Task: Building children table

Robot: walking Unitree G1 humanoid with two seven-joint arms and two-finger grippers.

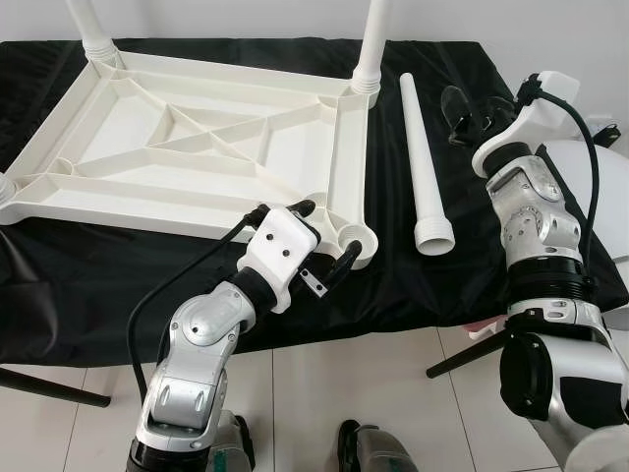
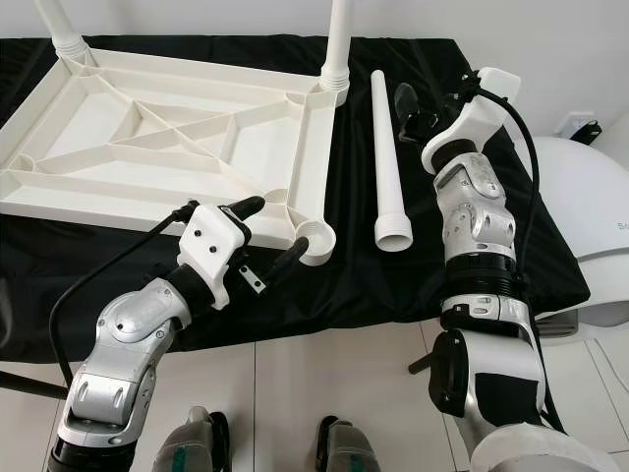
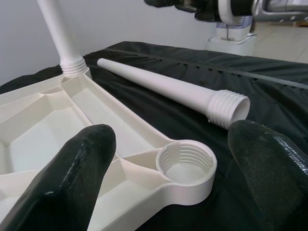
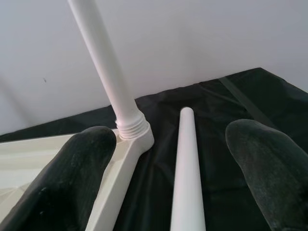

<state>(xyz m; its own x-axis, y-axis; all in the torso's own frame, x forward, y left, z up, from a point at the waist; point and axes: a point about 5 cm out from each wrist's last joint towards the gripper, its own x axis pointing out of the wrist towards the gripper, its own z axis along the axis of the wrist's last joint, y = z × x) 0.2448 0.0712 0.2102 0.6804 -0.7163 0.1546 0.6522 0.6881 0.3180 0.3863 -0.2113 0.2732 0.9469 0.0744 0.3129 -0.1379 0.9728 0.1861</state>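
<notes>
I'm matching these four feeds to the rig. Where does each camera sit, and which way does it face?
Left eye: head, looking down at the tabletop frame; both arms show.
Right eye: head, same scene; loose leg beside the frame.
Left wrist: along the open left gripper toward the empty socket.
Right wrist: along the open right gripper above the loose leg.
Both wrist views share that leg.

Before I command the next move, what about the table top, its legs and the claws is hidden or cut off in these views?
- Table top: the head views' left edge cuts its left side, so that end's sockets stay partly unseen.
- Screwed-in legs: cropped by the top edge; their ends are hidden.
- Empty socket: threads show clearly in the left wrist view.
- Right claw: dark against black cloth in the head views; contact with the loose leg is unclear.
- Left claw: table top contact is unclear.
</notes>
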